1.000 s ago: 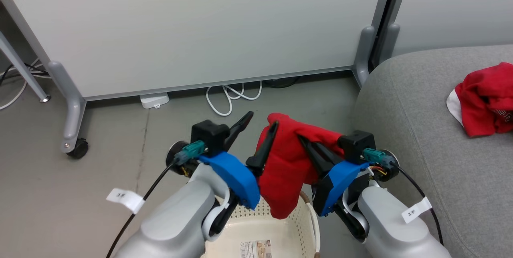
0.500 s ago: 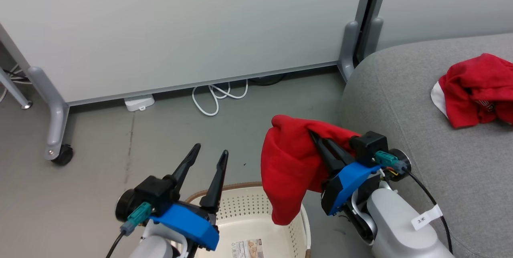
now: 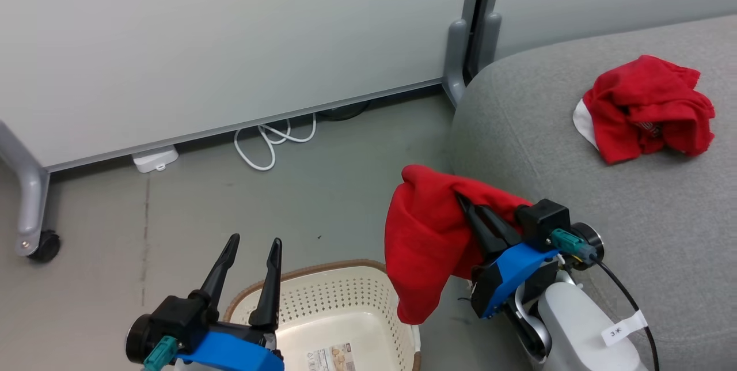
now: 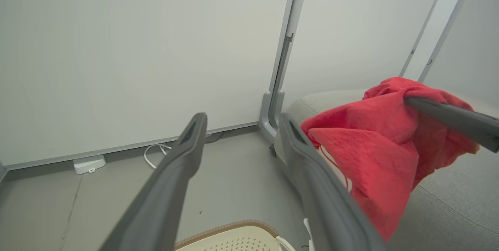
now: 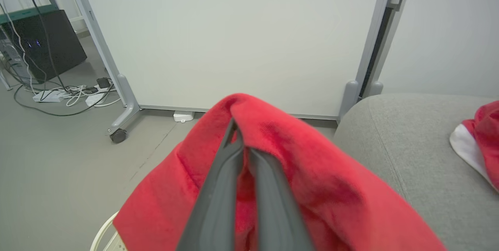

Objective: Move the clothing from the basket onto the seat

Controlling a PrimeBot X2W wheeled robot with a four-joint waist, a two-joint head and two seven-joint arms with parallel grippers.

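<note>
A red piece of clothing (image 3: 426,238) hangs from my right gripper (image 3: 463,201), which is shut on its upper fold, above the floor between the basket and the seat. It drapes over the same gripper (image 5: 236,126) in the right wrist view and appears as red cloth (image 4: 374,145) in the left wrist view. A second red garment (image 3: 645,107) with white trim lies crumpled on the grey seat (image 3: 547,146). The cream basket (image 3: 345,307) with a brown rim sits on the floor at the lower middle. My left gripper (image 3: 253,241) is open beside the basket, holding nothing.
A pale partition panel (image 3: 230,42) on grey legs with a castor (image 3: 43,247) stands behind. White cables (image 3: 270,137) and a small white box (image 3: 152,159) lie at its base. More cables and dark equipment (image 5: 50,44) sit far off in the right wrist view.
My left gripper has moved away from the red garment and drawn back down to the left beside the basket. The right gripper keeps its hold. The camera has swung towards the seat.
</note>
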